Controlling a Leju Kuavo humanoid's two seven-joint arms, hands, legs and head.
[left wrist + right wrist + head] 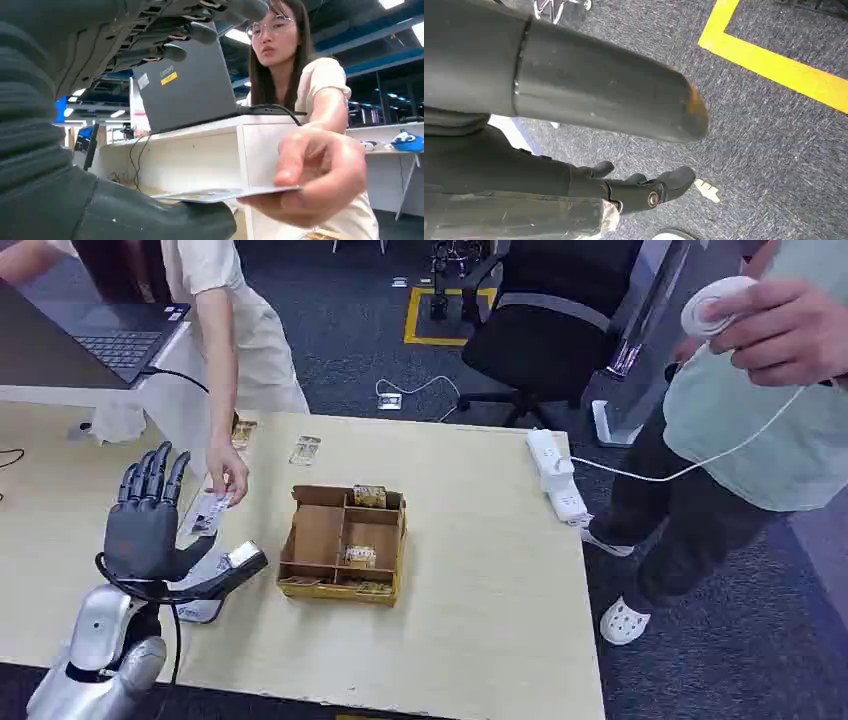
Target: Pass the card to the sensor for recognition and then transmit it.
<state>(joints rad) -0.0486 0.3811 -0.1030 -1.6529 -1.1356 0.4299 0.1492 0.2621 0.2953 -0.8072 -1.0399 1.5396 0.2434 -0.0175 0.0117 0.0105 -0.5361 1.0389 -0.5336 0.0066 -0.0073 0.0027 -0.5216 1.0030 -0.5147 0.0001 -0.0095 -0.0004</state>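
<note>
Wooden table (480, 570) — divided box (343, 543), power strip (556, 475)

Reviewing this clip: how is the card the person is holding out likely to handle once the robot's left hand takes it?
The card looks thin and holds flat past the person's hand, so probably stiff and light. Its faces look smooth and possibly slippery, so the left hand, whose fingers are spread, would likely need a firm pinch.

Bright, even overhead light; blurred close-ups

Dark grey carpet (350, 330) with yellow floor marking (412, 320), black office chair (540, 330), white desk (210, 150), ceiling lights (395, 4)
</note>
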